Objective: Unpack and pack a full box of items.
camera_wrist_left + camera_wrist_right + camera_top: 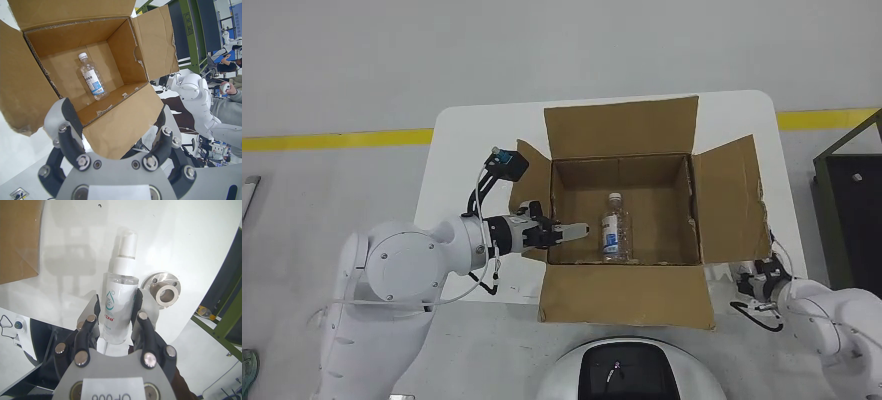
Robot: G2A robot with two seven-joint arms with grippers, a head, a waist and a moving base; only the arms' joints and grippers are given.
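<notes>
Cardboard box [622, 290]: flaps spread, on white table [482, 140].
Water bottle [91, 79]: laid on the box floor.
Left gripper [115, 111]: fingers held apart at the box rim.
Right gripper [118, 300]: in its wrist view, part open around spray bottle [121, 289], beside metal flange [164, 292].

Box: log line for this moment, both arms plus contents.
box open | inside: one clear bottle lying flat | left gripper jaws open, over box rim | right gripper jaws part open around spray bottle, beside box
</notes>
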